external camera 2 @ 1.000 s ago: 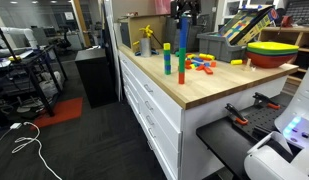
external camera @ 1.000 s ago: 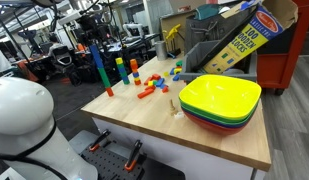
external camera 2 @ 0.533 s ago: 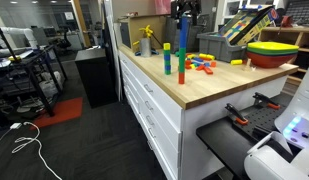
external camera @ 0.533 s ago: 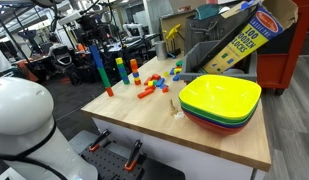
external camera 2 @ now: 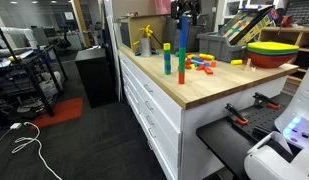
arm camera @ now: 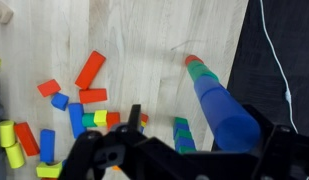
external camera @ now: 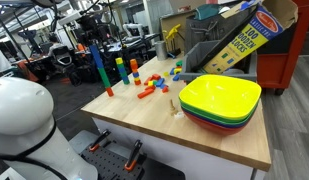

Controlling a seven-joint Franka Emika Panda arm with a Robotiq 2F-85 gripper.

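Note:
A tall thin block tower stands on the wooden table [external camera: 194,135] in both exterior views [external camera: 99,68] [external camera 2: 181,50]. It has a red base, green middle pieces and a blue cylinder on top. My gripper [external camera 2: 184,10] hangs just above it. In the wrist view the blue cylinder top [arm camera: 229,118] rises between the spread fingers of the gripper [arm camera: 209,135], closer to the right one. The fingers look open and hold nothing. A short green and blue stack [arm camera: 182,133] [external camera: 120,70] stands beside the tower.
Loose red, blue, yellow and green blocks [arm camera: 74,100] [external camera: 149,88] lie scattered near the towers. A pile of bright bowls [external camera: 219,100] [external camera 2: 272,50] sits near the table end. A printed cardboard box [external camera: 239,40] leans behind. The table edge and dark floor [arm camera: 279,50] lie next to the tower.

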